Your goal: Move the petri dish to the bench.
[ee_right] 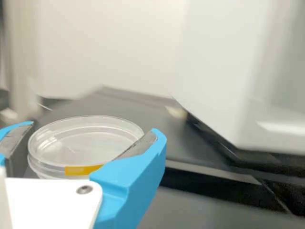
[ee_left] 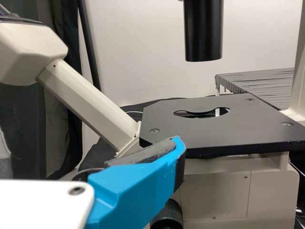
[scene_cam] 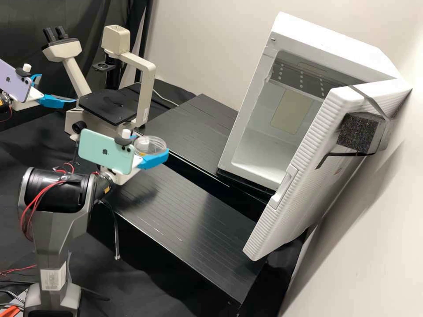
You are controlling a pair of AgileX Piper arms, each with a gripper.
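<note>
Right gripper has petri dish snug between fingers, desk below. Left gripper fingers wide open btw, microscope sitting past them.

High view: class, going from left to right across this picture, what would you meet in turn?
Purple phone → microscope eyepieces → mint-green phone → petri dish → door handle → dark speckled block.
</note>
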